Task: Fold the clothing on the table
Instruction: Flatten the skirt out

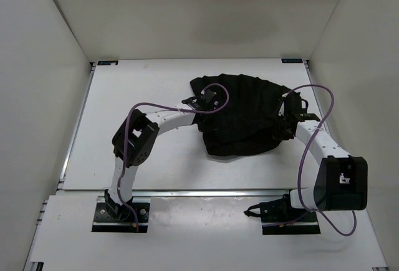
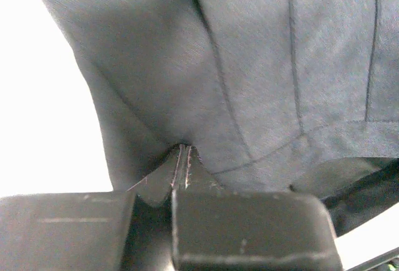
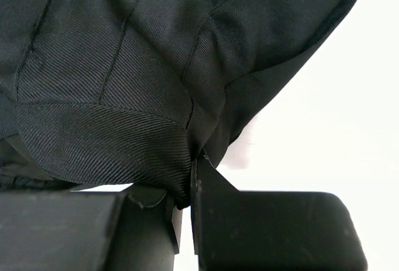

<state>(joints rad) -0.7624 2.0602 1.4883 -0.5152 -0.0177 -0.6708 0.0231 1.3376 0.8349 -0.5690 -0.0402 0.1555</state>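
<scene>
Open surface left of the clothing & along the far edge: room to pass there. Clothing heap lies right of centre. Left tool is clamped on its left edge, right tool on its right edge. Left arm & right arm arch across the near side. Purple cables loop above. Walls close left, far & right, w/ only a narrow strip btwn clothing & right wall.
</scene>
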